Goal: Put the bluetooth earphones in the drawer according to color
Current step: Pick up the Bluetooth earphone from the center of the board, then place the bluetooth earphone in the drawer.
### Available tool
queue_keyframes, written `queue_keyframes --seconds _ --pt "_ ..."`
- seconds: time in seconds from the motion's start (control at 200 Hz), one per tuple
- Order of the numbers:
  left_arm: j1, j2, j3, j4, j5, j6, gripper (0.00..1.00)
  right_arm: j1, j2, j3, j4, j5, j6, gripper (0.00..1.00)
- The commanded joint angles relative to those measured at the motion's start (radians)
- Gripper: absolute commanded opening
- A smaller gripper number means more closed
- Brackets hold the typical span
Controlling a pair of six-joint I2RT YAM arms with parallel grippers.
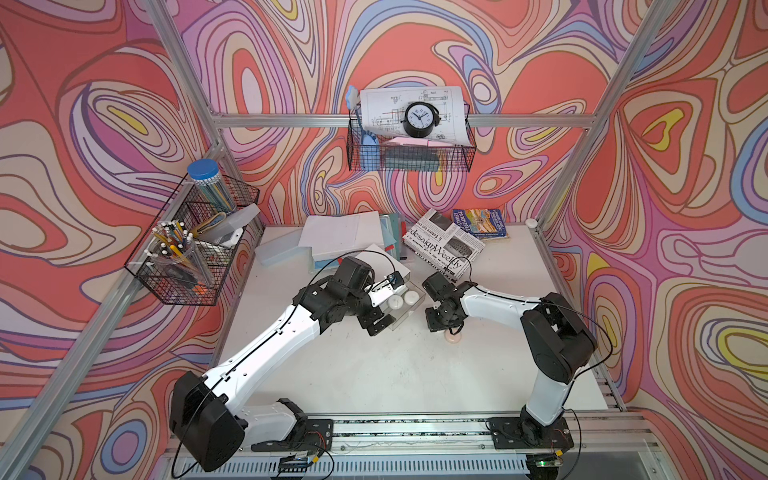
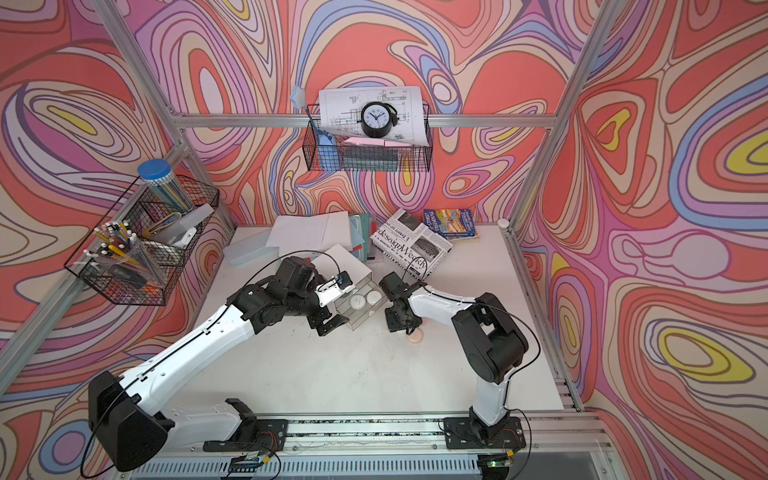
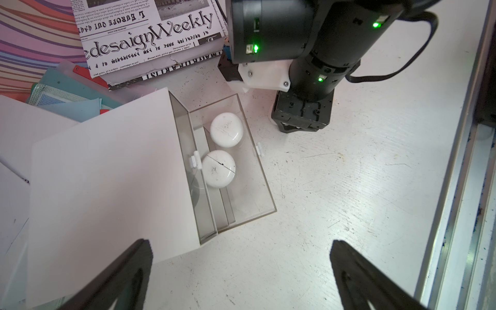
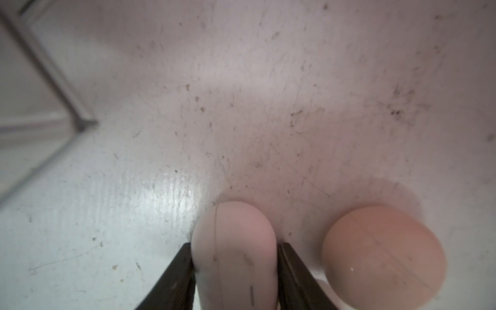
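Bluetooth earphones [image 3: 226, 130]: five cases in my feeds. Worktop [image 1: 374, 374]: white, scuffed. Cabinet [image 3: 107, 188]: white, with its clear drawer [image 3: 264, 185] pulled out. Left tool [image 3: 240, 243]: fingers wide apart, above the worktop near the drawer's corner. Right tool [image 4: 234, 245]: clamped on a white case [image 4: 233, 222] turned on edge, low over the worktop; I cannot tell whether it is lifted. Two pink cases [image 4: 383, 257]: flat on the worktop, just beside. Two white cases [image 3: 218, 169]: side by side in the drawer.

arms [image 1: 270, 332]: white shells | joints [image 1: 332, 297]: black | cables [image 3: 375, 77]: black | LEDs [image 3: 255, 48]: green
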State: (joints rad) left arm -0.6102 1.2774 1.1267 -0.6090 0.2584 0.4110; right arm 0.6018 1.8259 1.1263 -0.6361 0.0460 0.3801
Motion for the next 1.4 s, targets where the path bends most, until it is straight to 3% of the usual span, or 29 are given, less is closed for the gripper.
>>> queue_keyframes --seconds 0.0,0.115,0.205,0.446,1.011,1.397 --pt "-0.007 -0.014 0.024 -0.028 -0.005 -0.006 0.99 -0.002 0.026 -0.002 -0.014 0.002 -0.002 0.4" --pt "-0.006 -0.013 0.024 -0.026 -0.001 -0.008 0.99 -0.003 0.008 -0.008 -0.026 0.03 0.004 0.24" --pt "-0.006 -0.01 0.027 -0.026 -0.002 -0.011 0.98 -0.002 -0.029 -0.006 -0.031 0.075 0.014 0.0" --pt "-0.003 -0.039 0.024 -0.001 -0.007 -0.023 0.99 -0.003 -0.141 0.033 -0.005 0.141 0.017 0.0" --pt "0.049 -0.062 0.018 -0.036 -0.065 0.01 0.98 0.008 -0.212 0.08 0.257 -0.129 0.096 0.0" --pt "0.089 -0.077 0.016 -0.084 -0.07 0.04 0.99 0.094 -0.174 0.068 0.343 -0.169 0.2 0.0"
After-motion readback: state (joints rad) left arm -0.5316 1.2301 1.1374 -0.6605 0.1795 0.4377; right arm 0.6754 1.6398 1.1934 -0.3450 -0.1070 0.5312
